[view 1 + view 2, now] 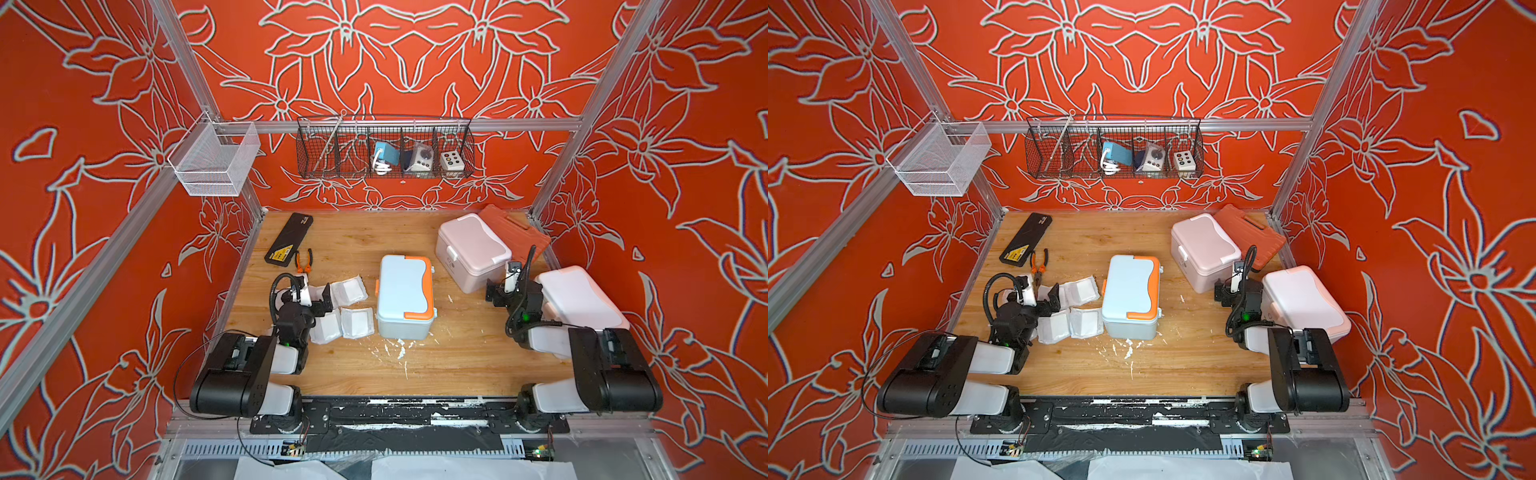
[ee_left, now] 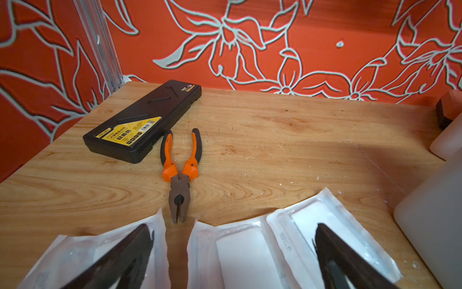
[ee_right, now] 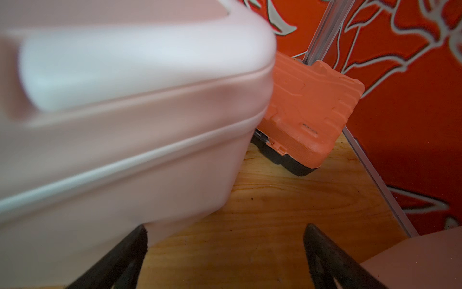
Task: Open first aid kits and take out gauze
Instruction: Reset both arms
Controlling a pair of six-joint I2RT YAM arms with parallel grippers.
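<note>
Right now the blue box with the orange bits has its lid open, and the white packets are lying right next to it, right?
Not quite. The blue box has its lid shut, not open; both top views show the lid sitting flat on it. The rest is right: the white packets lie right next to it.

Observe the left gripper (image 2: 232, 227): its jaws stand wide apart and hold nothing. Both fingers (image 2: 125, 257) hang over three gauze packets (image 2: 240, 252) lying flat on the bench (image 2: 275, 140). The pliers (image 2: 180, 175) lie just beyond, nose toward the packets. The black case (image 2: 142, 120) lies beside the pliers' handles, near the bench corner. A pale, blurred first aid kit (image 2: 435, 225) stands beside the packets.
</note>
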